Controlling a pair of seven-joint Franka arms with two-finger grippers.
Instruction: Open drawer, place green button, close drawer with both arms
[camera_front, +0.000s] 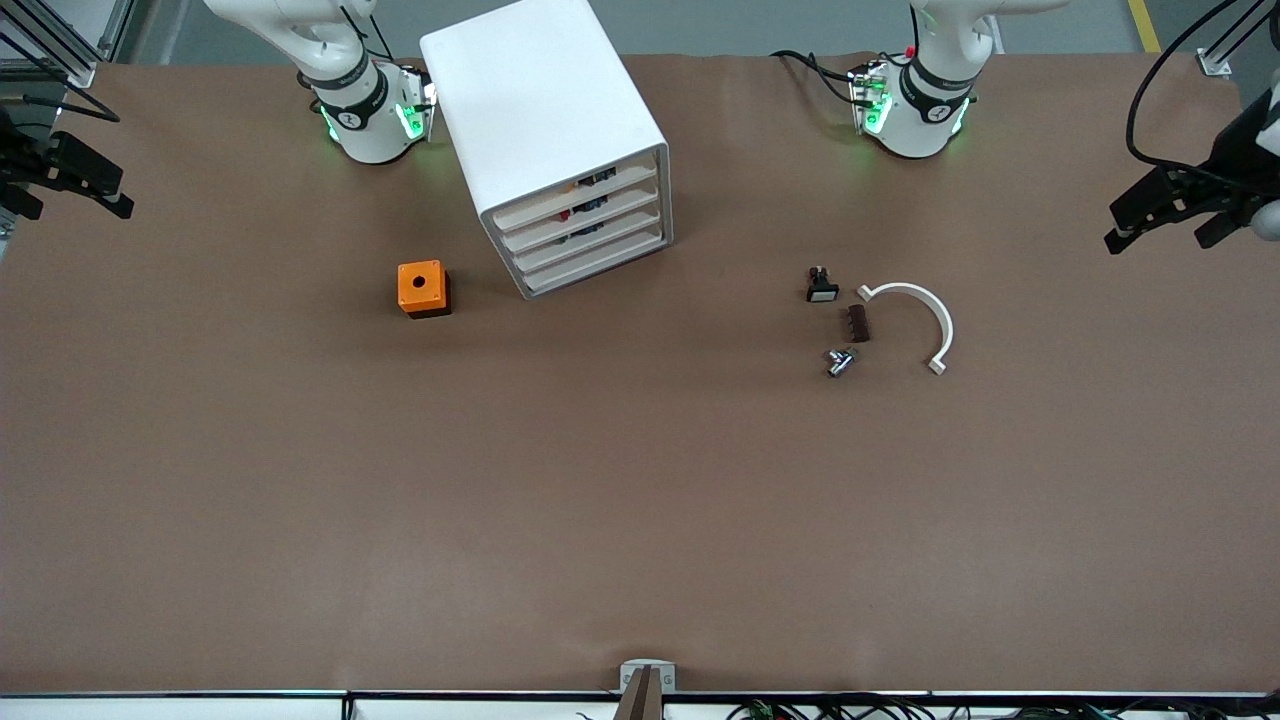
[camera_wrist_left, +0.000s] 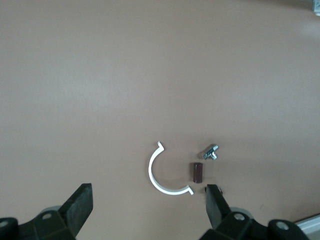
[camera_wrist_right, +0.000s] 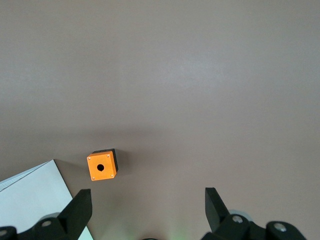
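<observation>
1. Brown table (camera_front: 640, 520) is lying nearest me, its near half bare.
2. Both arms are raised at the table's two ends.
3. White cabinet (camera_front: 545, 105) is sitting near the right arm's base, its fronts angled toward the camera.
4. Drawer (camera_front: 590, 247), third down, is sitting shut. Its front is flat, so I'd judge a fingertip should be hooking the edge and pulling straight out while the other arm is steadying the box.
5. Right gripper (camera_wrist_right: 145, 197) is hanging over its end of the table, jaws wide and empty.
6. Left gripper (camera_wrist_left: 147, 195) is doing likewise above the white clip (camera_wrist_left: 162, 175).
7. Orange cube (camera_front: 423, 288) is resting beside the cabinet.
8. I'm not spotting the green button anywhere, only a white-capped one (camera_front: 822, 285).
</observation>
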